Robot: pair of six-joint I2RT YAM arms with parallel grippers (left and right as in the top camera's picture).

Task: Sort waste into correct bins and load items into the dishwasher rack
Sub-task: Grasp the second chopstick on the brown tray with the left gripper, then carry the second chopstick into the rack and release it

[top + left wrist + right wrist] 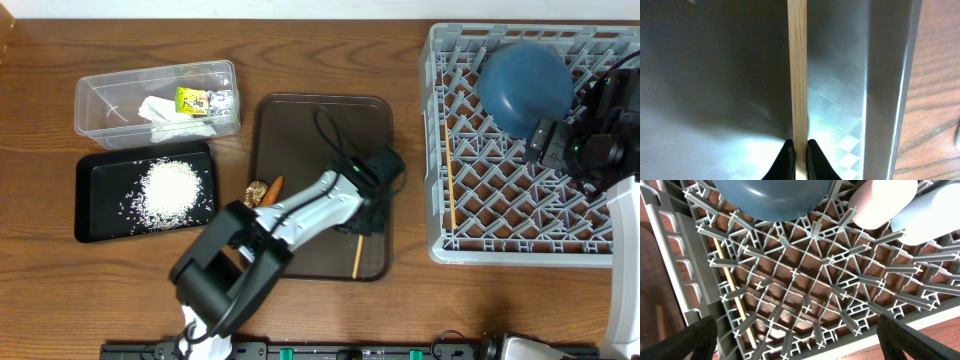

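Observation:
My left gripper (362, 222) is down on the brown tray (300, 120), shut on a wooden chopstick (356, 255); in the left wrist view the fingertips (800, 150) pinch the chopstick (798, 70). The other chopstick (451, 195) lies in the grey dishwasher rack (440, 100), also in the right wrist view (730, 287). My right gripper (560, 140) is open above the rack (790, 275), beside the upturned dark blue bowl (525, 88) (772, 197). A pink cup (882, 200) and light blue cup (935, 210) stand in the rack. An orange stick (273, 188) and brown bit (256, 192) lie on the tray.
The clear tub (100, 100) holds white tissue (165, 112) and the yellow-green wrapper (193, 99). The black tray (95, 185) holds rice (170, 190). The left arm stretches from the front edge across the brown tray.

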